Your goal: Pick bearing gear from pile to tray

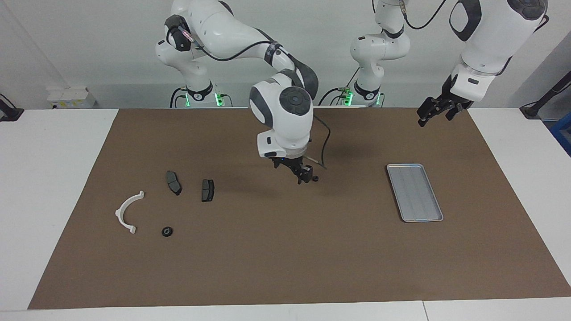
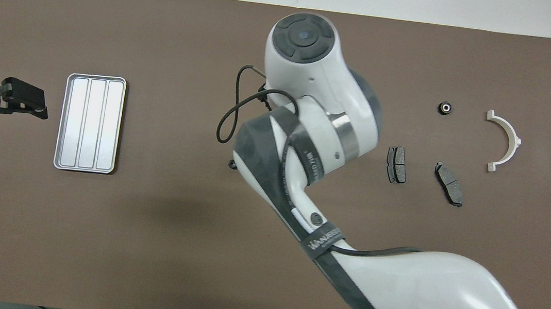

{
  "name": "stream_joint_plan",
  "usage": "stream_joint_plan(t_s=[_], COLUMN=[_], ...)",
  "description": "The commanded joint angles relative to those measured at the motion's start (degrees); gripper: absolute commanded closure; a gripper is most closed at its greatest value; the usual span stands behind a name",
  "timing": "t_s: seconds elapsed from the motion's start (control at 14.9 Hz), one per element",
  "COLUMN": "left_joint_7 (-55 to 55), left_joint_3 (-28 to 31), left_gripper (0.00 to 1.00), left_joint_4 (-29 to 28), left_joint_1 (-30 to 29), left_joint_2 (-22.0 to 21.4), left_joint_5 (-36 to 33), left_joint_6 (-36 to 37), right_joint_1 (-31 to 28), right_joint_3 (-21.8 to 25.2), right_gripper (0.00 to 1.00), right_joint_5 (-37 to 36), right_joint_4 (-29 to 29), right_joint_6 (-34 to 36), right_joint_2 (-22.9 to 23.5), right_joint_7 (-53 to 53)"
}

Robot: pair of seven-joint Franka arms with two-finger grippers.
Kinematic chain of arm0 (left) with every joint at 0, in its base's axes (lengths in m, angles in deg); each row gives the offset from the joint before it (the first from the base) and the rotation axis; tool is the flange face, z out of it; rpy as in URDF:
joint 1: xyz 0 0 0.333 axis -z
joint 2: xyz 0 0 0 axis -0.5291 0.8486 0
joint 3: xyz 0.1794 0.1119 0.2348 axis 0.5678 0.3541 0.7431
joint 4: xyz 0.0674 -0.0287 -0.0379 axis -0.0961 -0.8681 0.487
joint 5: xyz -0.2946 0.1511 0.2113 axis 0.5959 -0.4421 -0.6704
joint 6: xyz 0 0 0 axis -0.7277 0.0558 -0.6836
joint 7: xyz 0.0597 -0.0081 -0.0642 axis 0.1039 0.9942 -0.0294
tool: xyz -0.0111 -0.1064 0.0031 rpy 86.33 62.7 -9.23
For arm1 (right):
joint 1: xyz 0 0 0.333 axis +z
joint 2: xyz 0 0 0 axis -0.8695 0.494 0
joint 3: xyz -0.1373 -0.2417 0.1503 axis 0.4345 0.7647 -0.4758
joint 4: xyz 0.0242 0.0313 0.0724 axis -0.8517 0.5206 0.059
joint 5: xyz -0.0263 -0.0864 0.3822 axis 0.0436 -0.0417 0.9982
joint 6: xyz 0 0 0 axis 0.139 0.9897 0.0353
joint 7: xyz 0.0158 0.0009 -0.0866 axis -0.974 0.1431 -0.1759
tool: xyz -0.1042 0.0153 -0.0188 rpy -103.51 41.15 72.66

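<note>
bare mat (image 1: 348,196) up to tray (image 1: 414,192), seemingly unobstructed

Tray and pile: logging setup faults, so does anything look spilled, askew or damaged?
Nothing stands out. The tray lies flat and empty; the white bracket, two brake pads and a black round piece lie apart on the mat toward the right arm's end.

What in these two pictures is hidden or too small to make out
- Right gripper: overhead view, its own arm covers it.
- Small black piece at its tip: facing view, too small to tell a bearing gear, or whether gripped.
- Left gripper: overhead view, the edge cuts off its wrist.
- Tray: nothing hidden.
</note>
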State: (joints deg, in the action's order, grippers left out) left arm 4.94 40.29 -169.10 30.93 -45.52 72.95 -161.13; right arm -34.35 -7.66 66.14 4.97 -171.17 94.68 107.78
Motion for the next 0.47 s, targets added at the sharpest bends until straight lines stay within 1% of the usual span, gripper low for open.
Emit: stream_joint_plan(t_s=[0.0, 0.13, 0.2, 0.27, 0.4], left_joint_7=[7.8, 13.67, 15.35, 16.76, 23.33], left_joint_3=[-0.27, -0.18, -0.18, -0.09, -0.09], left_gripper=[0.0, 0.0, 0.0, 0.0, 0.0], left_joint_4=[-3.09, -3.27, -3.44, -4.14, -7.21], left_joint_1=[5.31, 9.17, 10.93, 13.47, 17.34], left_joint_2=[0.17, 3.41, 5.25, 7.1, 9.22], left_joint_5=[-0.05, 0.83, 0.74, 0.74, 0.57], left_joint_6=[-4.48, -8.07, -9.48, -11.67, -19.21], right_joint_1=[-7.38, -12.74, -15.47, -18.28, -23.2], right_joint_3=[-1.2, -0.85, -0.85, -0.93, -0.93], right_gripper=[0.0, 0.0, 0.0, 0.0, 0.0], right_joint_5=[0.09, -0.26, -1.31, -2.89, -3.6], right_joint_4=[0.24, 0.85, 1.03, 1.11, 3.39], right_joint_6=[5.24, 6.83, 7.19, 6.93, 4.92], right_joint_2=[-4.77, -7.06, -7.34, -7.25, -7.6], right_joint_7=[-21.18, -38.5, -45.81, -52.32, -60.96])
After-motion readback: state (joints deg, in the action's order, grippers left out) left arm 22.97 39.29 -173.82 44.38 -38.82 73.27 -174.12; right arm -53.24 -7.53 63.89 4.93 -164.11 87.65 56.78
